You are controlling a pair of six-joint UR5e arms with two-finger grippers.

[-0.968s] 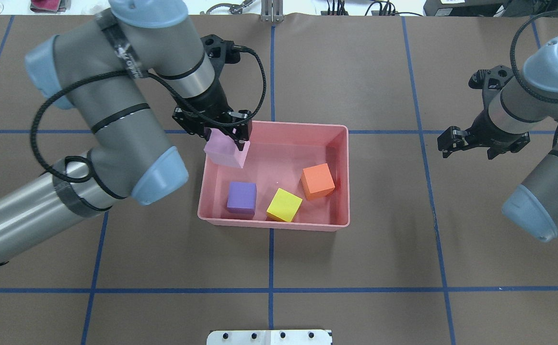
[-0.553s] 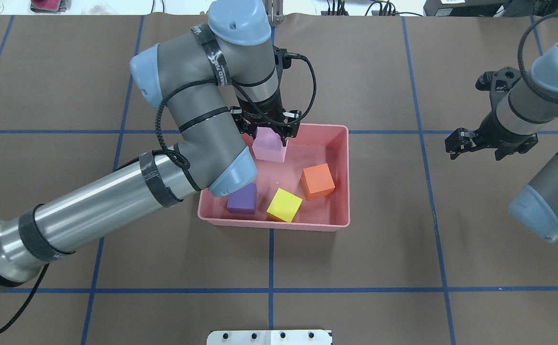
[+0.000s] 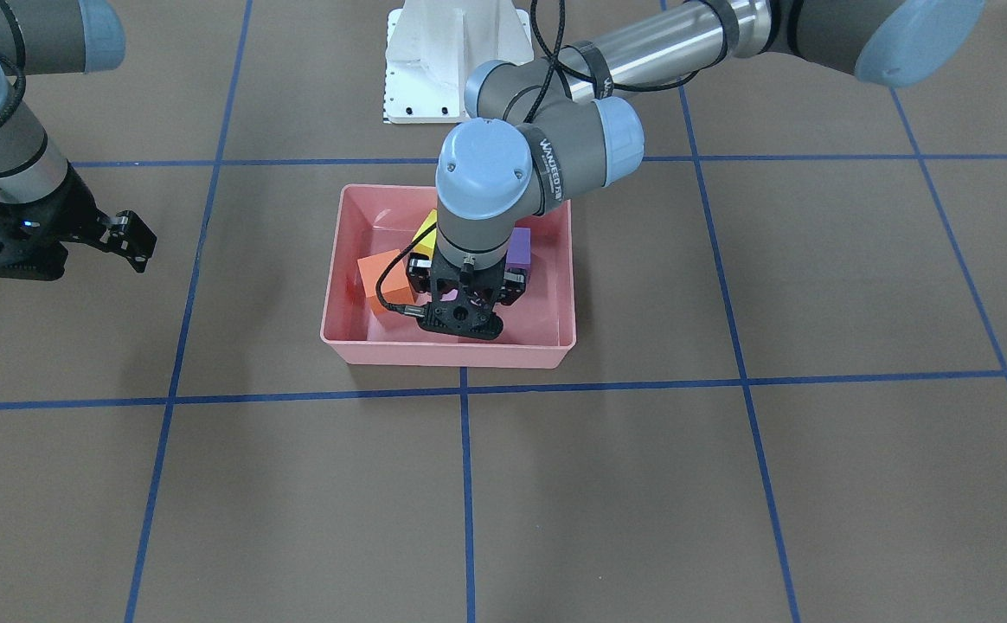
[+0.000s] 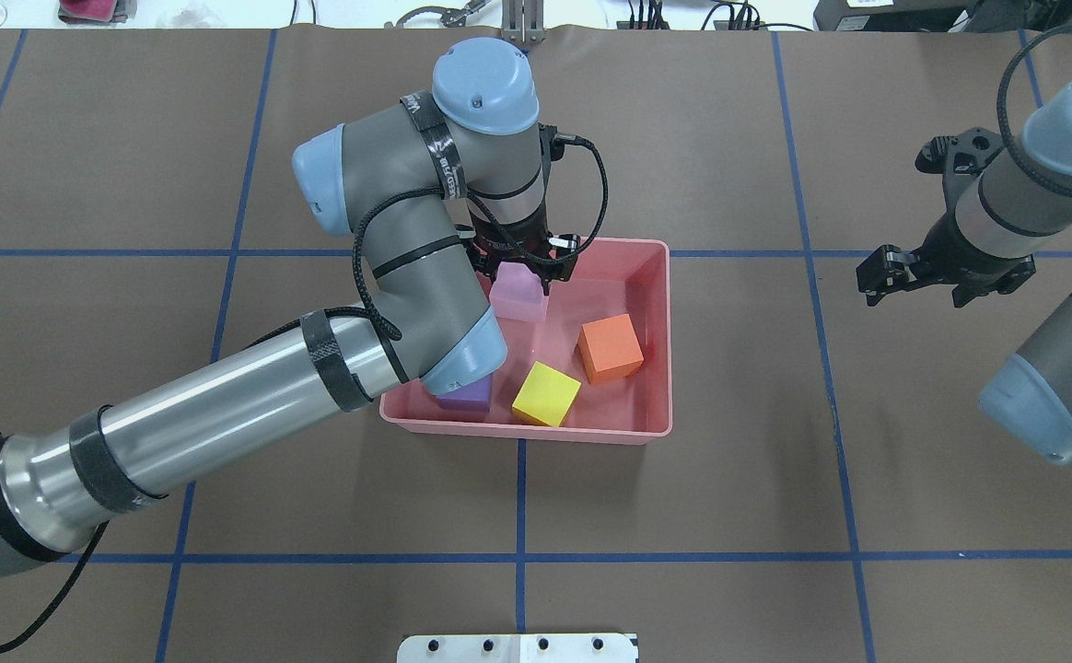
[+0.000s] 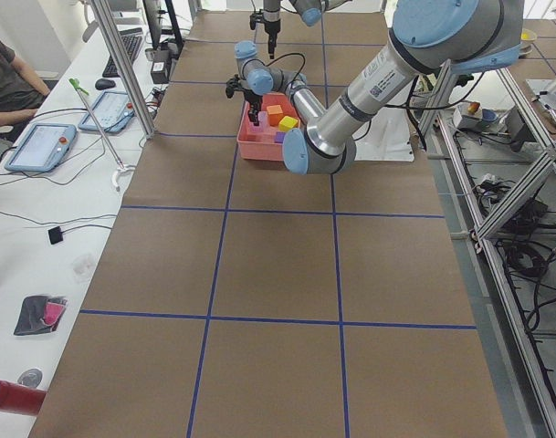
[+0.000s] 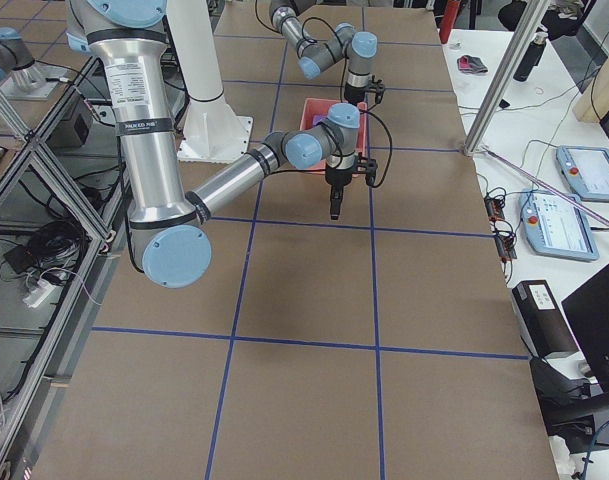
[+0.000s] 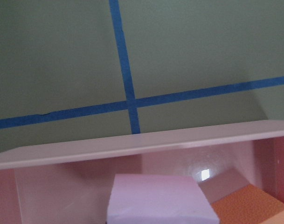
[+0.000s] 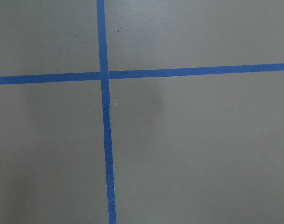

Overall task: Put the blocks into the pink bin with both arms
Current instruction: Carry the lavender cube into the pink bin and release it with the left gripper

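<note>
The light pink block [image 4: 518,296] is inside the pink bin [image 4: 668,343], at the far side near the rim away from the robot. The left gripper [image 4: 522,270] stands upright over it with its jaws closed narrowly on the block's upper part. We cannot tell for sure whether the block already rests on the bin's floor or hangs just above it. The left wrist view shows it low, under the level of the rim.

Three more blocks lie loose on the bin's floor. The orange block [image 4: 610,348] is towards the right wall. The yellow block [image 4: 546,394] sits near the robot-side wall, turned a little. The purple block [image 4: 468,394] is in the near-left corner, half hidden by the left arm's elbow [image 4: 462,359]. None of these three touches another, as far as we can see.

We see no block on the brown surface [image 4: 683,516] outside the bin. We judge the task nearly done, with three blocks placed and the fourth at its place. What is left is for the jaws to let go and for the arm to lift clear.

The right gripper [image 4: 937,281] hangs well apart from the bin over bare surface, its jaws spread wide and empty. Its wrist view shows only blue tape lines [image 8: 103,116].
</note>
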